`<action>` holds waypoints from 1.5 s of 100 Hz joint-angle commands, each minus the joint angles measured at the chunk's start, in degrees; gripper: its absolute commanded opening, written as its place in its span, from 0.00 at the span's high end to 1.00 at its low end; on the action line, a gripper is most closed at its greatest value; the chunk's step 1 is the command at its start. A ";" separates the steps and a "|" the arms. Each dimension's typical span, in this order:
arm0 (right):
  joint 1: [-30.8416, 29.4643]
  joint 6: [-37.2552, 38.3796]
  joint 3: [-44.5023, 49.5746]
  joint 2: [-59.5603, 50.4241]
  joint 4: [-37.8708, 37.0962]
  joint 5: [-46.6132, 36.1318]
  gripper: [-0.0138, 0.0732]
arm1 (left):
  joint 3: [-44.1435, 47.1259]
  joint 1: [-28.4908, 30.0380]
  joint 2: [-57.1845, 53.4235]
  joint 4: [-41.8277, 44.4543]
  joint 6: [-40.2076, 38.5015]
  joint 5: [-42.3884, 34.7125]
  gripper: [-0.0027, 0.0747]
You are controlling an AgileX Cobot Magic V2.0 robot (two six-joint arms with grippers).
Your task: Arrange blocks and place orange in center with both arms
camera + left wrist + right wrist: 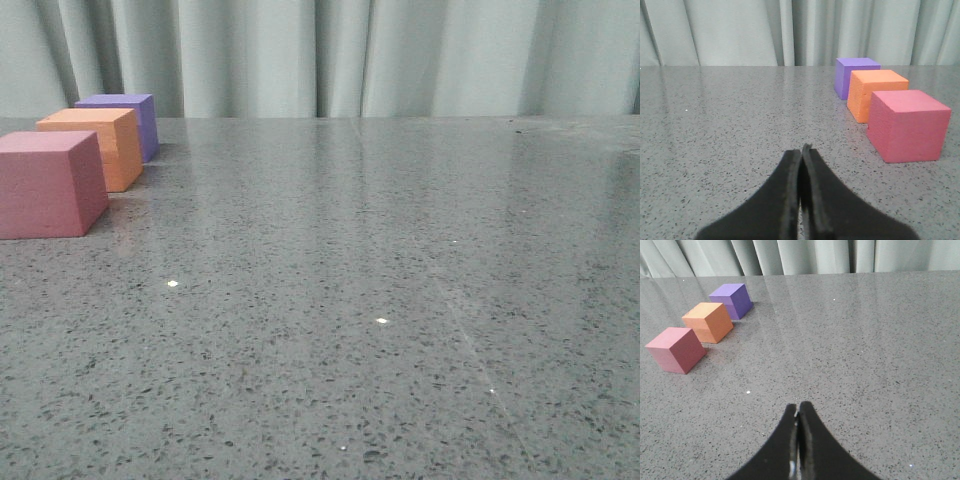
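While both grippers idle empty, stock reads: pink cube (48, 184), orange cube (95, 145), purple cube (125, 120) — one row at ten o'clock on the speckled table (380, 300), orange already between. Left gripper (802, 150) and right gripper (798, 407) — fingers pressed together. Judgement: open before approaching; square up gaps only.
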 commanded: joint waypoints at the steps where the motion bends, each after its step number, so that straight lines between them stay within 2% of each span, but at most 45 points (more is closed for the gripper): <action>1: -0.09 -0.10 -1.59 0.13 -0.93 -4.50 0.98 | 1.15 0.11 -1.89 -0.53 -0.67 -5.23 0.99; 72: -0.22 -0.10 -1.39 0.18 -0.87 -4.55 0.98 | 1.15 0.11 -1.89 -0.53 -0.67 -5.23 0.99; 84: -0.59 -0.10 -1.14 0.05 -1.23 -7.49 0.98 | 1.15 0.11 -1.89 -0.53 -0.67 -5.23 0.99; 108: -9.81 -1.03 4.95 -2.11 -5.23 -18.85 0.98 | 1.15 0.11 -1.89 -0.53 -0.67 -5.23 0.99; 123: -16.16 -8.11 9.81 -5.77 0.35 -20.81 0.98 | 1.15 0.11 -1.89 -0.53 -0.67 -5.23 0.99; 135: -21.80 -17.05 13.03 -8.81 5.09 -20.80 0.98 | 1.15 0.11 -1.89 -0.53 -0.67 -5.23 0.99; 150: -28.05 -17.74 17.02 -13.42 5.49 -20.80 0.98 | 1.15 0.11 -1.89 -0.53 -0.67 -5.23 0.99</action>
